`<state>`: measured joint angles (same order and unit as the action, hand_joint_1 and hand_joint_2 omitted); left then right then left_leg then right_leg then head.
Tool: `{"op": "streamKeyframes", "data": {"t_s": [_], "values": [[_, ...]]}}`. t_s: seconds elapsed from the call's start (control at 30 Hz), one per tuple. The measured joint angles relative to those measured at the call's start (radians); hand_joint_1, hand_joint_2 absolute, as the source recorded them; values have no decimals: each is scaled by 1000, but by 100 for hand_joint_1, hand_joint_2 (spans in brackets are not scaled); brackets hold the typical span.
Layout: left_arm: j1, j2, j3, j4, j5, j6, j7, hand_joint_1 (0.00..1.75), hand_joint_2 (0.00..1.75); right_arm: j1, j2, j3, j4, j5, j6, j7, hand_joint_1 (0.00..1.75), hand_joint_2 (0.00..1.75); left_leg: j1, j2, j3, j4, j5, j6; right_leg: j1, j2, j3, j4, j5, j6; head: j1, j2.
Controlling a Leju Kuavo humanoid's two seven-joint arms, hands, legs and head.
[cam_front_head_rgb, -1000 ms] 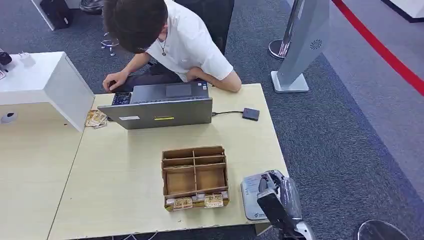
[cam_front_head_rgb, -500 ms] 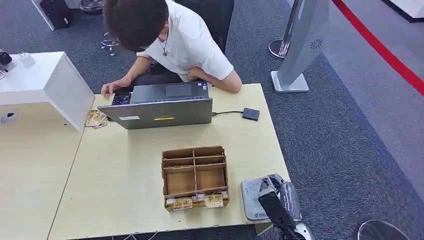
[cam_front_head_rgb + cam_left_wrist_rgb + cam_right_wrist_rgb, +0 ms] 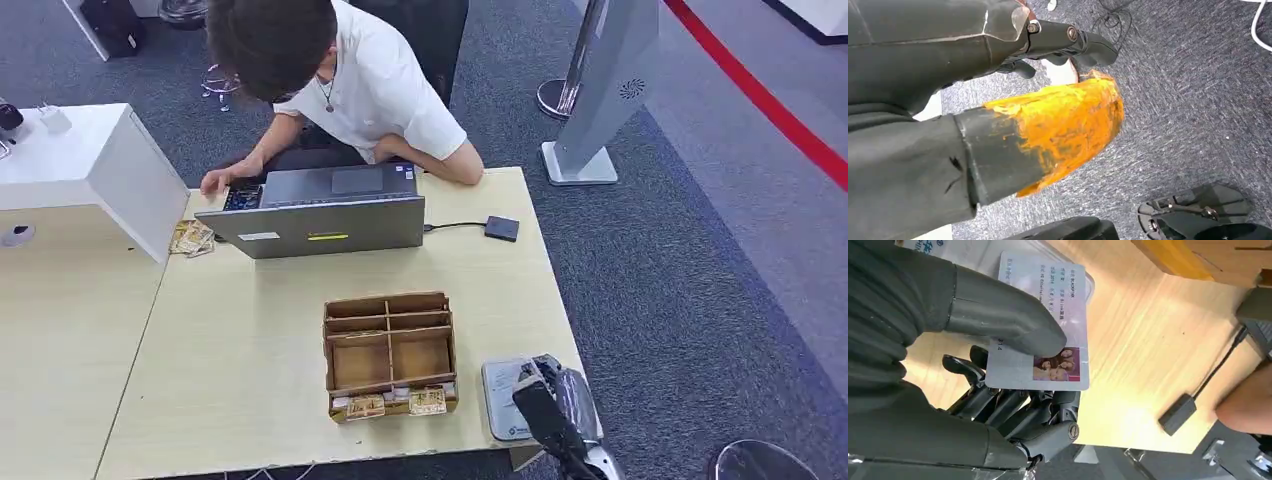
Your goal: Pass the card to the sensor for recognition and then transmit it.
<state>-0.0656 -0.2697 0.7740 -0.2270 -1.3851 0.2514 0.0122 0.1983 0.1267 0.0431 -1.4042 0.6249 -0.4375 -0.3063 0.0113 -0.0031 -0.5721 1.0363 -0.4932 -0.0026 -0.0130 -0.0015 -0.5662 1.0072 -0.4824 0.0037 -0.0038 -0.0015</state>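
Holding the card in my right hand, I see the thumb pressing it from above and the dark fingers supporting it from below. It hangs over the sensor pad at the table's near right corner, its long axis running away from the palm. I judge a short descent brings it flat. My left hand hangs over the carpet; its fingers are extended.
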Motion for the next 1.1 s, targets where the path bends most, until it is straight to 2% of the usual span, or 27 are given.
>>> {"op": "streamKeyframes", "data": {"t_s": [0.53,0.9,1.1], "values": [[0,0,0,0,0,0,3,0,0,-16,0,-13,42,46,13,34,175,175,0,0,0,0,0,0,0,0,0,0,0,0,0,0],[0,0,1,0,-6,-3,11,0,0,-34,0,-13,80,203,-59,95,175,175,0,0,0,0,0,0,0,0,0,0,0,0,0,0],[0,0,1,0,-10,-3,11,0,0,-49,0,-12,100,233,-76,108,175,175,0,0,1,0,0,0,0,0,1,0,0,0,0,0]]}}
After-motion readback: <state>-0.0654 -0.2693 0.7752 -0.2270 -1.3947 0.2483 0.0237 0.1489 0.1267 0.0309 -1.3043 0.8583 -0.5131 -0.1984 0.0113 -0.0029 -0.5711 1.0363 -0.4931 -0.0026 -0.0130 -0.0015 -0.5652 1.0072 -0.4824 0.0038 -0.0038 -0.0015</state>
